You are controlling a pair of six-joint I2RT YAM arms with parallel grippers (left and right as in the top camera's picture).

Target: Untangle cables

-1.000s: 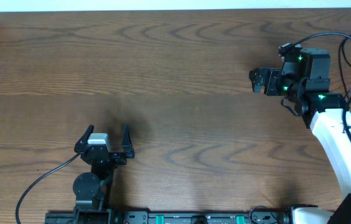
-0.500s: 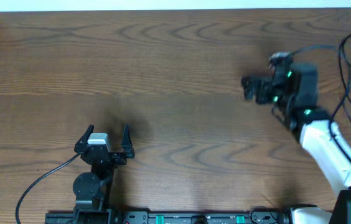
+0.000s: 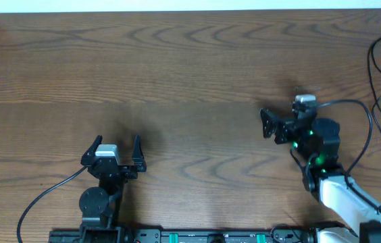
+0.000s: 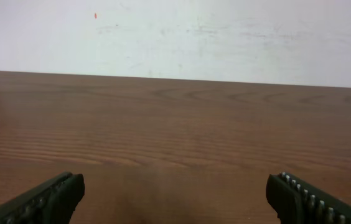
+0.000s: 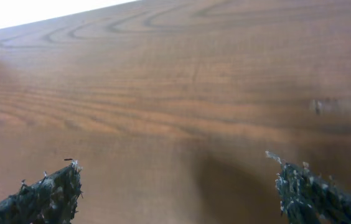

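As the overhead view shows, the left pincer [image 3: 117, 142] sits on the left side of the desk [image 3: 190, 61], near its front edge, pointing toward the far side. Its jaws stand fully apart with bare wood between them, and it has hold of nothing. The left wrist view confirms this. Both ribbed fingers [image 4: 51, 199] sit at the bottom corners of the frame, well apart. Between them we see only brown wood grain running to a white wall [image 4: 175, 31].

We find the right pincer [image 3: 265, 124] over the right half of the desk, about midway between front and far edge, pointing left toward the centre. Its jaws are likewise spread wide and grip nothing. In the right wrist view its two dark fingertips [image 5: 45, 196] frame bare wood (a small pale mark [image 5: 315, 106] in the grain at the right is the only feature). A soft shadow falls on the surface between them.

As to the cables, the overhead view shows thin loose cords looped at the right edge of the desk. The wires we can see are a black lead [image 3: 42, 196] curving from the left arm toward the front edge, and thin black loops [image 3: 371, 64] at the right edge of the desk. The ends of those loops run out of frame.
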